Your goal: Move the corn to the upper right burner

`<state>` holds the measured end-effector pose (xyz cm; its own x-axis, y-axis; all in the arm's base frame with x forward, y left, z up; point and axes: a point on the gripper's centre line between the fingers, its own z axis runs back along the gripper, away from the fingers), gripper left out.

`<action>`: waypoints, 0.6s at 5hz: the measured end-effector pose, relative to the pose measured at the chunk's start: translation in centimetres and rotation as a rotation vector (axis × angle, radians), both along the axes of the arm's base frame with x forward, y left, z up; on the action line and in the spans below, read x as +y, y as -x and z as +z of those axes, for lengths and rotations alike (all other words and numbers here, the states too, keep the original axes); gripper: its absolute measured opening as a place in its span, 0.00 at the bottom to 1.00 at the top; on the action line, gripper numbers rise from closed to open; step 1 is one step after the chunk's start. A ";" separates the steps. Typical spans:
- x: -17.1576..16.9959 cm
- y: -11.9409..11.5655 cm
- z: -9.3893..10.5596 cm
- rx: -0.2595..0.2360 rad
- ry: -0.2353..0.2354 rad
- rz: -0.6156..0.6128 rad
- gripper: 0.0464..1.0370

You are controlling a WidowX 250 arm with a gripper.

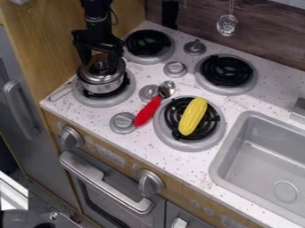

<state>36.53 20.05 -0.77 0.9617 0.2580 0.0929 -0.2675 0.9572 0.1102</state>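
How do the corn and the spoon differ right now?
The corn is yellow along its whole visible length; the spoon has a red handle and a metal bowl. The corn lies on the lower right burner, the spoon beside that burner. The corn is stouter than the spoon. Both slant up toward the right.

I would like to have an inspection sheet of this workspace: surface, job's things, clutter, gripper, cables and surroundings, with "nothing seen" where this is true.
Surface: speckled white counter, no spill seen; grey sink at right.
Job's things: yellow corn cob on the lower right burner; target, upper right burner, behind it.
Clutter: red-handled spoon between the left and right burners; lidded metal pot on the lower left burner.
Gripper: open, over the pot's lid.
Cables: thin dark loop beside the arm.
Surroundings: wooden side panel at left; slotted utensil hanging behind.
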 end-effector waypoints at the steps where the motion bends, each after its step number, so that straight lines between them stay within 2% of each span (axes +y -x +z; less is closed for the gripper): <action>1: 0.0 0.2 -0.9 0.017 0.007 0.004 0.96; 3: -0.2 0.2 -0.8 0.022 0.017 0.008 0.96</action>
